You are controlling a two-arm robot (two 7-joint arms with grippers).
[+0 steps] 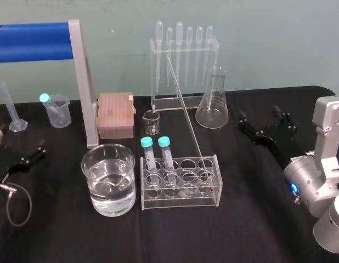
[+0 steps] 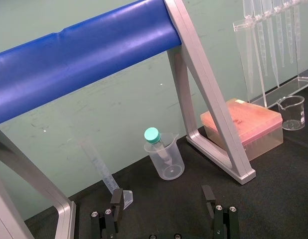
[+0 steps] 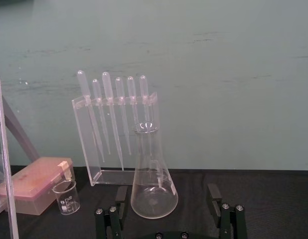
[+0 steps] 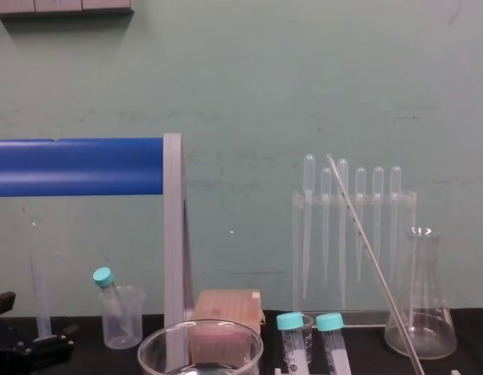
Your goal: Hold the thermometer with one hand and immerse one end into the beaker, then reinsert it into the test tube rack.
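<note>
Leaning in the test tube rack [image 1: 180, 192] near the front of the black table [image 1: 241, 230], the thermometer [image 1: 187, 109] stands tilted. Its red tip sits low at the rack's right end and its top points back toward the pipette stand [image 1: 157, 71]. Nothing holds it. Just left of the rack sits the beaker [image 1: 85, 164], about half full of water [image 1: 110, 189]. Two blue-green capped tubes [image 1: 156, 150] stand in the rack between the thermometer's foot and the beaker.

The right gripper [image 1: 261, 121] rests to the right of the rack, a bit farther back, with its fingers wide apart and nothing between them. The left gripper [image 2: 162, 199] rests at the left edge of the table, fingers apart too, and looks idle.

The thermometer is thin glass and very long. I think a hard pinch could crack it, and a loose pinch could let it slip and drop. A grab low down could let the long top swing into the pipette stand or the conical flask [image 1: 212, 104] behind. A push from the side could tip the rack. On the way to the beaker, the red tip could knock the capped tubes or bang the thick glass rim.
</note>
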